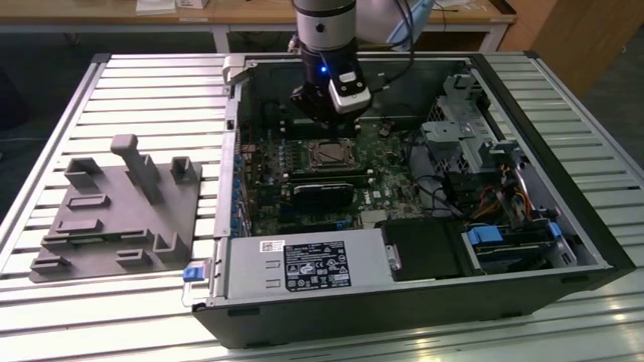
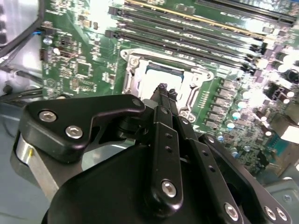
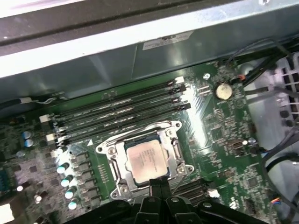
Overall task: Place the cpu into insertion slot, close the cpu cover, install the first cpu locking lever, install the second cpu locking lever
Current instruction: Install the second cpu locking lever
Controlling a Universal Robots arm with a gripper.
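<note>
Silvery metal catches the light: the cpu (image 3: pixel 145 159) lies flat in the insertion slot (image 3: pixel 125 178), seated, with the cpu cover (image 3: pixel 176 148) seemingly folded down around it, though glare makes that hard to confirm. One chip, one socket, one frame. The end effector (image 3: pixel 159 183) hovers at the socket's edge, its fingertips (image 2: pixel 165 88) pinched close together and gripping nothing, probably poised there to work the socket hardware. All this sits inside the open computer case (image 1: pixel 563 226) on the slatted surface (image 1: pixel 151 83).
</note>
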